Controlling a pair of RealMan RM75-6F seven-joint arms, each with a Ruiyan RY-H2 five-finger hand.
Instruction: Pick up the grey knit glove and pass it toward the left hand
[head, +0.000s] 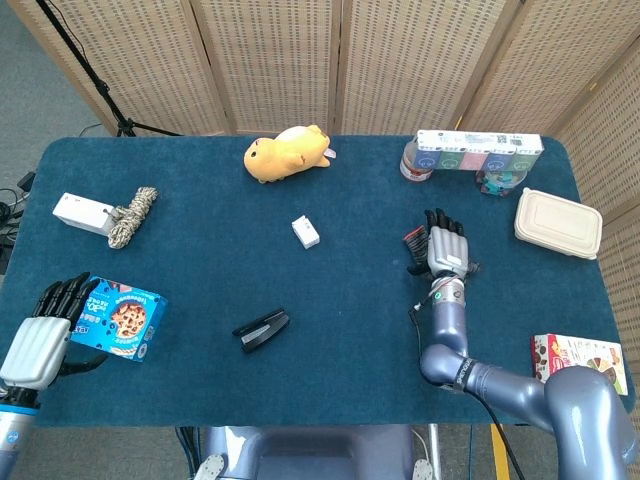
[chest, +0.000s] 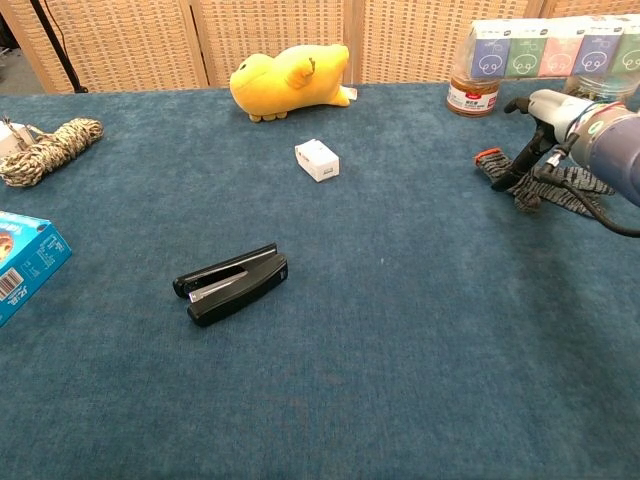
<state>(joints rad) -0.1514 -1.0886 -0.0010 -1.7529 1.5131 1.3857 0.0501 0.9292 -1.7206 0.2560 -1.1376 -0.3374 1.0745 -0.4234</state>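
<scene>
— So where's it at with the glove?

— Barely begun, I'd say. The grey knit glove (chest: 560, 188) is lying flat on the blue table (head: 330, 290), over on the robot's right side, just in front of the jar (chest: 473, 96) and the row of small boxes (head: 479, 141). Nothing has been lifted.

— And the right hand?

— The right hand (head: 444, 246) is directly over the glove, palm down, fingers spread. From the chest camera one dark finger reaches down to the glove near its orange cuff (chest: 487, 155), and it looks to be touching there, but I see no grip.

— So it isn't holding it?

— Not as far as I can tell. The fingers are apart, nothing pinched between them.

— What about the other one?

— The left hand (head: 45, 330) is well apart, at the near left corner, held up beside the blue cookie box (head: 122, 318) with its dark fingers loosely extended, holding nothing.

— So what's left?

— Everything, in my judgement: close on the glove, lift it, and carry it across past the stapler (chest: 230, 282) toward the left
</scene>
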